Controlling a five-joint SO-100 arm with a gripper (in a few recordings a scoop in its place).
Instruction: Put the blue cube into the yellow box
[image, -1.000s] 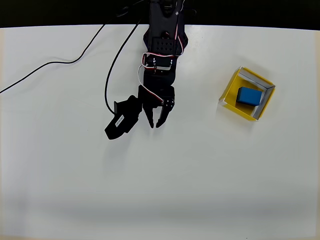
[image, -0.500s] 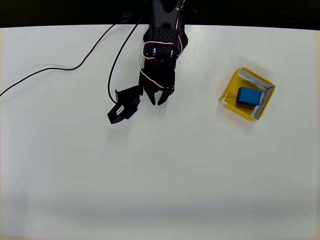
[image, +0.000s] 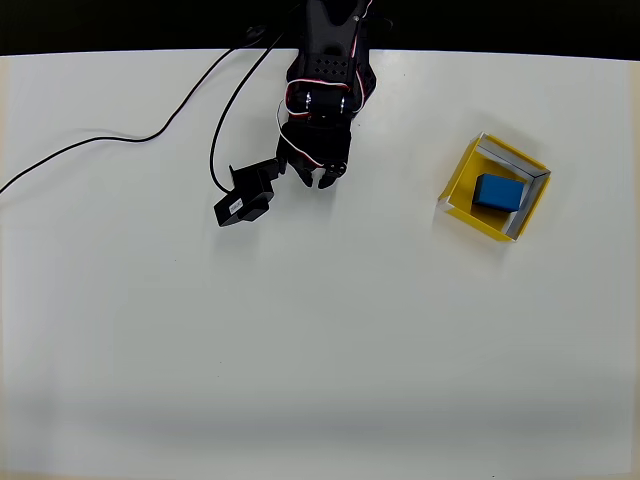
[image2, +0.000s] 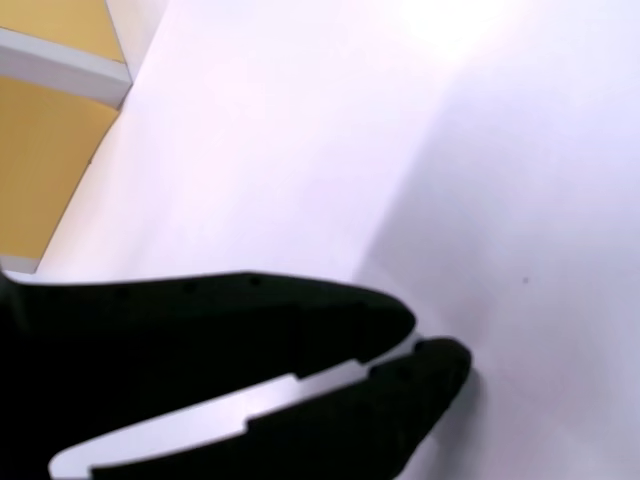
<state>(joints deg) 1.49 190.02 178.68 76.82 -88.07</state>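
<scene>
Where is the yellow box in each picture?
Overhead view: the yellow box sits right of centre on the white table, the blue cube inside it.
Wrist view: the yellow box lies at the left edge.
Shared landmark: the black gripper, fingers nearly closed.

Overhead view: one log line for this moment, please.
small bright-blue cube: inside shallow yellow box | black pincer: shut, empty, away from box

Bright, even light fills the overhead view, and the white table (image: 320, 330) shows a faint grey band of shade near its lower edge. In the wrist view the black gripper (image2: 420, 345) is soft-focused, and the table beside it is washed pale with a dim shadow.
</scene>
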